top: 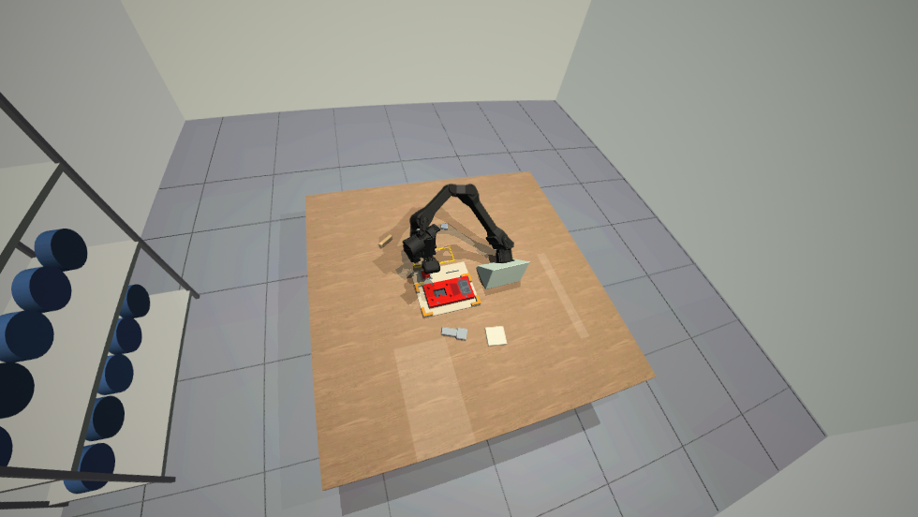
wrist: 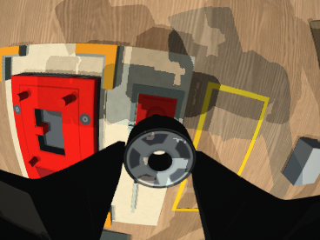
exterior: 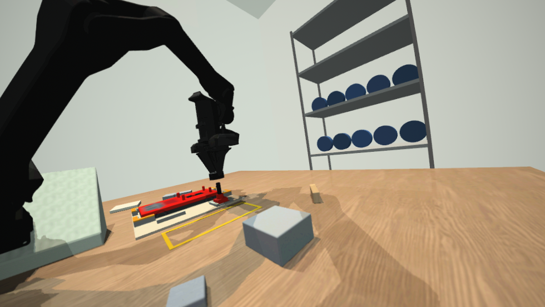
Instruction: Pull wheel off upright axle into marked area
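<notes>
My gripper (exterior: pixel 216 172) (wrist: pixel 159 153) is shut on the black wheel (exterior: pixel 216 176) (wrist: pixel 176 168), one finger on each side of its rim. In the exterior view the wheel hangs level just above the tip of the upright black axle (exterior: pixel 218 188), with a small gap between them. The axle stands on a red base (exterior: pixel 220 199) (wrist: pixel 145 103); the axle itself is hidden behind the wheel in the wrist view. The marked area, a yellow outline (top: pixel 451 254) (exterior: pixel 167 241) (wrist: pixel 239 90), lies on the table beside the pale board, right of the wheel in the wrist view.
A red panel (top: pixel 430 297) (exterior: pixel 171 202) (wrist: pixel 83 93) with pegs lies on the pale board beside the axle. A grey block (exterior: pixel 277 232) (wrist: pixel 302 162) and a small wooden block (top: pixel 385 241) (exterior: pixel 315 193) stand beyond the outline. A pale green wedge (top: pixel 504 274) (exterior: pixel 70 206) stands near the arm's base.
</notes>
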Action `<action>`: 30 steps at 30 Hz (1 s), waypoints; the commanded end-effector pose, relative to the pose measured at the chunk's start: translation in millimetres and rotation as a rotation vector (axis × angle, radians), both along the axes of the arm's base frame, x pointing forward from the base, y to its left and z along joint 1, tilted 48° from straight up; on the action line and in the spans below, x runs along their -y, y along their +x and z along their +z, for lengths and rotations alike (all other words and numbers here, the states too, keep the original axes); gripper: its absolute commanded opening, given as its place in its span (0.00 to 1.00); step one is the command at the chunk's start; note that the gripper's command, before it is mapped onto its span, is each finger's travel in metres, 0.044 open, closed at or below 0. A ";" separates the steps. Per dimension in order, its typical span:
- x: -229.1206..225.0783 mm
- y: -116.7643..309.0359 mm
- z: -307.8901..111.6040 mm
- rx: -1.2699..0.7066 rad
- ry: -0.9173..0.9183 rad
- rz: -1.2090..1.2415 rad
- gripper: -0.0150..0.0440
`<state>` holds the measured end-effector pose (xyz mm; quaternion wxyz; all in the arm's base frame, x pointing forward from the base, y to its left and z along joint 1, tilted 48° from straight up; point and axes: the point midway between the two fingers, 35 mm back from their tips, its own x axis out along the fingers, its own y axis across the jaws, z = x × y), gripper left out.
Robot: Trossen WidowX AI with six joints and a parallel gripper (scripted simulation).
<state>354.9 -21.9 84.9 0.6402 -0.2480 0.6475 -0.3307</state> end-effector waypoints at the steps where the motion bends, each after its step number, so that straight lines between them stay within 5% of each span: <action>1: -11.1 1.5 8.4 0.006 0.005 0.003 0.25; 30: 17.1 -36.3 60.0 0.002 0.003 0.003 0.25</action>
